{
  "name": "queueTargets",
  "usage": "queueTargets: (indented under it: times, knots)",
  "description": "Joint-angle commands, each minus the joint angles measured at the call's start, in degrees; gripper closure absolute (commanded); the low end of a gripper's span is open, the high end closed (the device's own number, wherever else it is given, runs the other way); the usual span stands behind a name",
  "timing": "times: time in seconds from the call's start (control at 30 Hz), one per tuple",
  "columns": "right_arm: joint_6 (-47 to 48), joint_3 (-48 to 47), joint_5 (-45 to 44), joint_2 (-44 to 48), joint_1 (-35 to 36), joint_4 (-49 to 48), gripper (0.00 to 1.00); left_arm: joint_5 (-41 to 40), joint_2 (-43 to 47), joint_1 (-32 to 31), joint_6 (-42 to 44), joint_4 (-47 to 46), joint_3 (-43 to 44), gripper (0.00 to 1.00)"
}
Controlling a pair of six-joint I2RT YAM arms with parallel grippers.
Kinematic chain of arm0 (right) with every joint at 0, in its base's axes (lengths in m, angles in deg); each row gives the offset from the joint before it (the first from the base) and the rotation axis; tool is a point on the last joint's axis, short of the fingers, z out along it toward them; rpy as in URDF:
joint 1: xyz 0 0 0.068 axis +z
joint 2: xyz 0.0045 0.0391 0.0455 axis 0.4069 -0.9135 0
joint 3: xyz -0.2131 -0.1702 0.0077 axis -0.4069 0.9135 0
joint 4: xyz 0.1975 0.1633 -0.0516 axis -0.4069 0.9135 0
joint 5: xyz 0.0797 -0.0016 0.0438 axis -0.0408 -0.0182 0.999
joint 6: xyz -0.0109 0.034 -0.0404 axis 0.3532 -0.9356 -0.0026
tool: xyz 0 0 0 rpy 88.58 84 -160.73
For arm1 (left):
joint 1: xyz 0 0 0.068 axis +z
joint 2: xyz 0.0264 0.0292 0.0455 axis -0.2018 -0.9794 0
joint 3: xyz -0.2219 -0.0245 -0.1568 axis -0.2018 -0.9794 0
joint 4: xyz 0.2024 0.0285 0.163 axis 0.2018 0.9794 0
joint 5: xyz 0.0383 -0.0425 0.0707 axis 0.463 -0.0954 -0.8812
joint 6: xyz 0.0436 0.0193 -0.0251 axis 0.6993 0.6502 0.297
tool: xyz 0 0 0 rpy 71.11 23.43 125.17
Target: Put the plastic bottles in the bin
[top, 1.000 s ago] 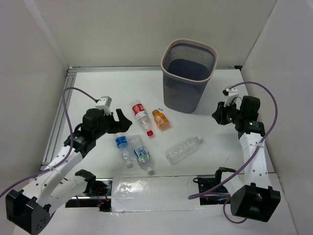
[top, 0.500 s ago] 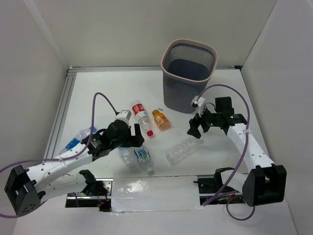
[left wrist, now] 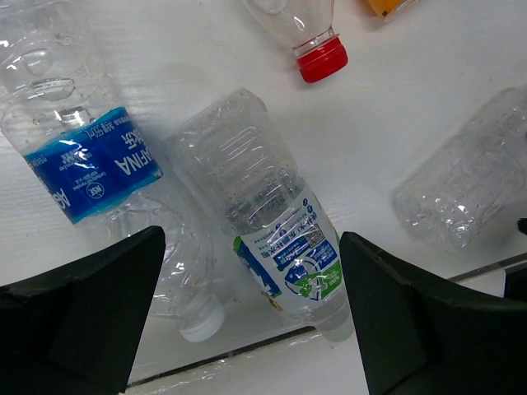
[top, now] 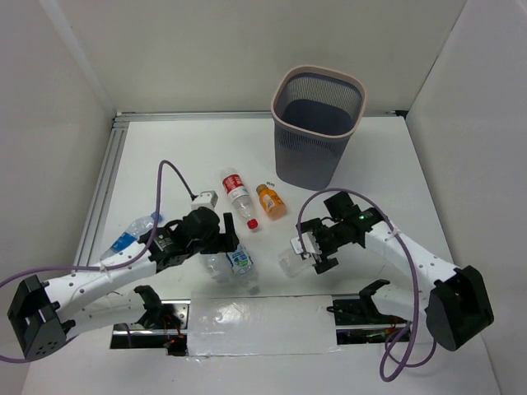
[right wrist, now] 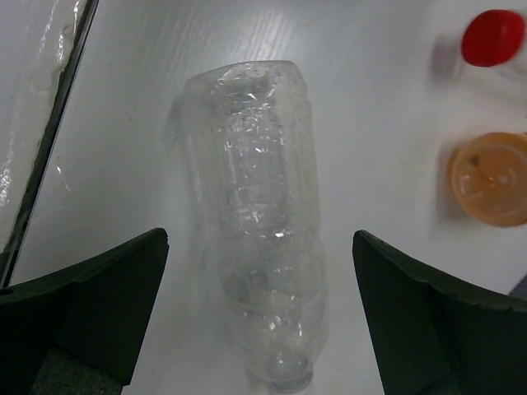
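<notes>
The bin [top: 310,156] stands at the back right of the table. A bottle with a red label [top: 236,191] and a stubby orange bottle [top: 271,202] lie in front of it. My left gripper [top: 224,251] [left wrist: 251,247] hangs open over the green-blue-labelled bottle [left wrist: 280,247], with the blue-labelled bottle [left wrist: 90,160] beside it on the left. My right gripper [top: 306,253] [right wrist: 260,239] is open, its fingers on either side of the unlabelled clear bottle [right wrist: 255,247], which lies flat. Neither gripper holds anything.
Another clear bottle with a blue band [top: 132,233] lies at the table's left edge, partly behind my left arm. A strip of clear tape [top: 255,321] runs along the front edge. White walls close in the table on three sides.
Both arms have swung inward and down onto the bottles. The right gripper came from beside the bin to over the unlabelled bottle. Both grippers have opened wider.
</notes>
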Motion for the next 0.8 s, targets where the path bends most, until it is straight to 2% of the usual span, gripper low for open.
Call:
queueTargets:
  times: [0.0, 0.13, 0.23, 0.27, 0.3, 0.33, 0.37, 0.4, 0.43, 0.5, 0.57, 0.6, 0.63, 0.67, 0.73, 0.77]
  knots:
    - [3.3, 2.1, -4.5, -2.4, 2.9, -6.9, 0.0, -1.6, 1.4, -0.5, -2.9, 1.2, 2.3, 0.0]
    - [0.7, 5.0, -9.8, -7.7, 4.5, -16.3, 0.0, -1.1, 2.5, -1.1, -3.4, 1.2, 2.3, 0.0]
    - [-1.6, 5.8, -11.1, -10.0, 5.1, -20.2, 0.09, -1.1, 3.0, -1.1, -4.6, 1.2, 2.3, 0.0]
    - [-1.6, 6.4, -11.6, -10.6, 5.1, -21.0, 0.2, -1.6, 3.6, -1.1, -4.6, 1.7, 1.8, 0.0]
    - [-1.6, 6.4, -12.1, -11.5, 5.1, -21.0, 0.25, -1.6, 4.3, -1.1, -4.6, 1.7, 1.8, 0.0]
    - [-1.6, 6.4, -12.2, -11.5, 5.1, -20.3, 0.37, -2.3, 5.0, -1.1, -4.6, 2.3, 1.8, 0.0]
    - [-1.6, 5.8, -12.2, -11.5, 5.1, -20.3, 0.37, -2.3, 5.0, -1.1, -5.1, 2.3, 1.8, 0.0]
    - [-1.6, 5.1, -11.5, -11.5, 5.1, -18.3, 0.51, -3.0, 5.0, -1.1, -5.1, 2.3, 1.8, 0.0]
    - [-1.6, 4.2, -10.9, -11.0, 5.1, -16.6, 0.57, -3.7, 5.5, -1.1, -5.1, 2.8, 1.1, 0.0]
    - [-1.6, -1.3, -6.0, -10.0, 4.3, -8.7, 0.69, -5.2, 5.5, -1.1, -6.2, 4.0, 1.1, 0.0]
    - [-4.7, -6.9, -1.0, -7.5, 2.9, -3.8, 0.72, -9.7, 5.5, -1.1, -9.5, 7.4, 2.1, 0.0]
    - [-6.6, -13.8, 3.8, -6.8, 2.9, -0.1, 0.72, -11.5, 5.5, -1.1, -10.9, 9.7, 2.8, 0.0]
    - [-11.7, -17.6, 5.8, -6.8, 2.9, 0.9, 0.72, -13.4, 4.9, -1.1, -12.6, 13.8, 3.4, 0.0]
    - [-14.8, -25.6, 7.7, -6.8, 4.5, 1.5, 0.72, -17.3, 4.2, -1.1, -15.9, 15.8, 4.7, 0.0]
    - [-21.4, -33.8, 12.6, -7.7, 6.0, 0.3, 0.72, -20.0, 3.5, -1.1, -17.9, 18.5, 5.7, 0.0]
    - [-29.8, -37.4, 14.3, -8.6, 6.6, -1.4, 0.72, -21.4, 3.5, 0.2, -17.9, 18.5, 6.4, 0.0]
